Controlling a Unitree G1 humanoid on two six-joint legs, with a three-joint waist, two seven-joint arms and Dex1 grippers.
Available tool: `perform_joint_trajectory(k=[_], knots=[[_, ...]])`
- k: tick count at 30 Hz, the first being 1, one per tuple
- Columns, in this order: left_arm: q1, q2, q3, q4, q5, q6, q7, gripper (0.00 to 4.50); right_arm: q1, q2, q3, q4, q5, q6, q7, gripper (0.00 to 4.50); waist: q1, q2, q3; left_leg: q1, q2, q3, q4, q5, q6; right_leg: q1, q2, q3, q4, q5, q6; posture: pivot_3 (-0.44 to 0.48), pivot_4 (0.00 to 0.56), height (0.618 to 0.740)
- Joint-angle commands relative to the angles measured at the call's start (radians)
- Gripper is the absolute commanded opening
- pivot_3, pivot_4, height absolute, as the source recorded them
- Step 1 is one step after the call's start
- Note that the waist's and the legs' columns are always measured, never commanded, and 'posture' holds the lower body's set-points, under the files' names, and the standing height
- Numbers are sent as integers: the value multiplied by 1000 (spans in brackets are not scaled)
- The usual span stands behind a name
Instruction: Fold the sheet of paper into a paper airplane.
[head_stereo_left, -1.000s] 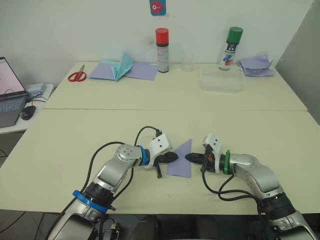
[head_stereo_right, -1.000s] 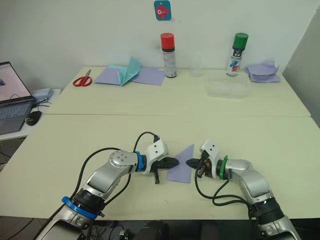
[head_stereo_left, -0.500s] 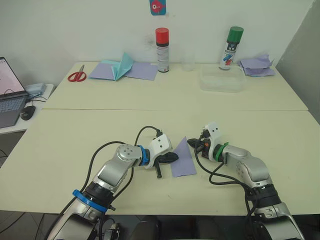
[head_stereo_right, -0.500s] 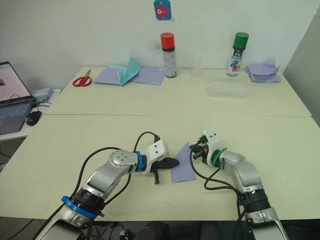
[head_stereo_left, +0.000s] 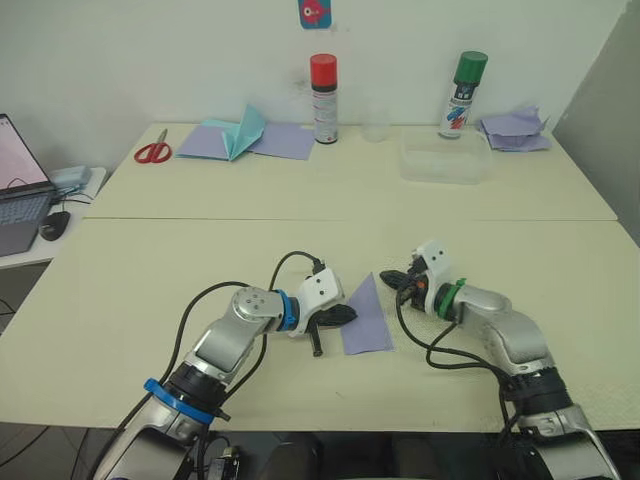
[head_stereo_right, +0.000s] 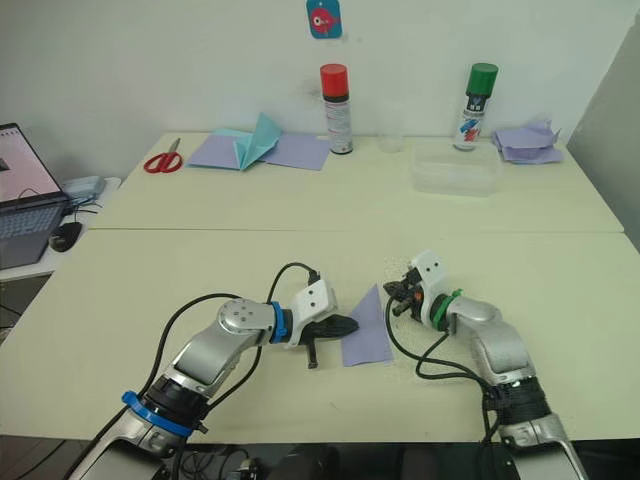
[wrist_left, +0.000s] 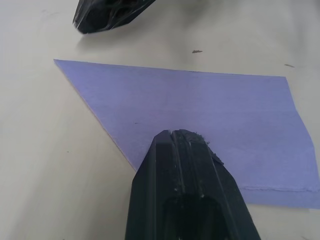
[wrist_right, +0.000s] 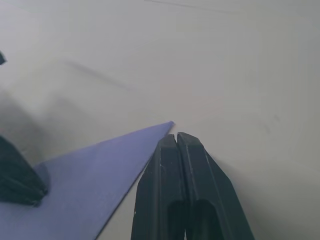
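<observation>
Early folding: paper is only a pointed wedge

The thin lavender paper wedge (head_stereo_left: 366, 318) lies flat on the counter (head_stereo_left: 150, 290). Closed left hand (head_stereo_left: 346, 314) presses its 9 o'clock edge; closed right hand (head_stereo_left: 386, 279) holds nothing near its tip. Wings remain unfolded.

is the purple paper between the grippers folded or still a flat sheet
Folded: the sheet of paper lies flat as a pointed wedge, with a layered edge showing in the left wrist view.

Lavender sheet of paper (head_stereo_left: 366, 318), folded wedge, flat.
</observation>
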Motion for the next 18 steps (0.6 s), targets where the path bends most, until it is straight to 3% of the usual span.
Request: perform_joint_trajectory(k=[1,11,18], knots=[[39,17,-39,61,57,26,14,27,4,13,11,-50,27,17,24,0,0,0,0,0,0,0,0,0,0,0,0,0,0,0,0,0,150,740],[41,18,-44,54,58,29,8,27,-69,110,16,180,-86,34,-150,0,0,1,-1,1,0,0,0,0,0,-3,0,0,0,0,0,0,150,740],[54,27,-48,37,58,36,4,27,-72,125,-26,198,-96,-24,-218,0,-1,1,-1,1,0,0,0,0,0,-3,0,0,0,0,-1,0,150,740]])
